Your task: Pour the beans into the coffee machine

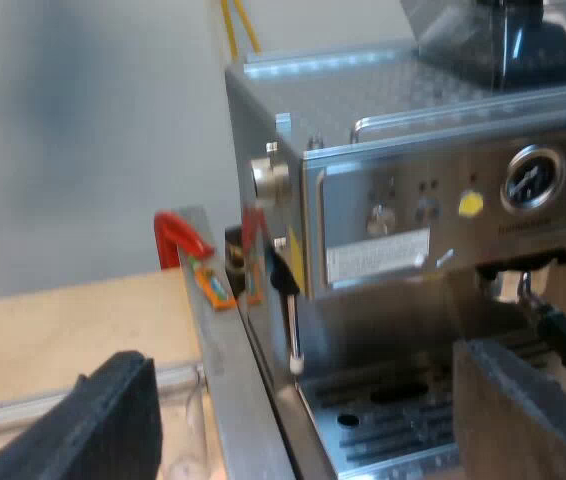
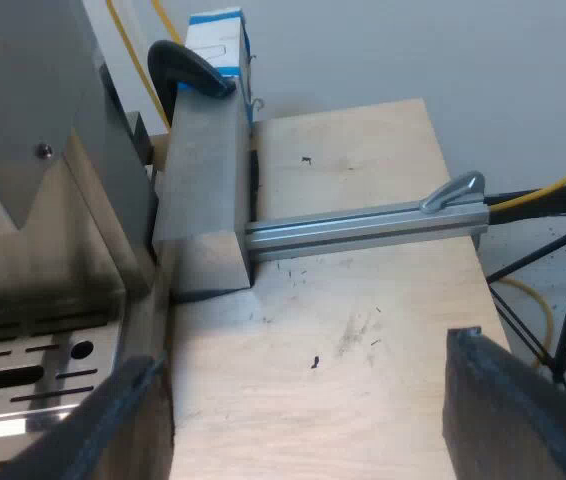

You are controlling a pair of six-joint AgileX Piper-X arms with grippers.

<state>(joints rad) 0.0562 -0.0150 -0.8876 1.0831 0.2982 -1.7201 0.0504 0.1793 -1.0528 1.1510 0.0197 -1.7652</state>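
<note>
Currently: left gripper fingers spread, empty, facing espresso machine front | bean hopper on machine top | right gripper fingers spread, empty, over wooden table beside drip tray

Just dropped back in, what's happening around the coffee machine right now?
Nothing is being held. The left gripper faces the front of the espresso machine, fingers open and empty above the drip tray; the bean hopper sits on top of the machine. The right gripper hangs open and empty over the wooden table beside the machine, near a metal rail. Pouring has not begun.
</note>
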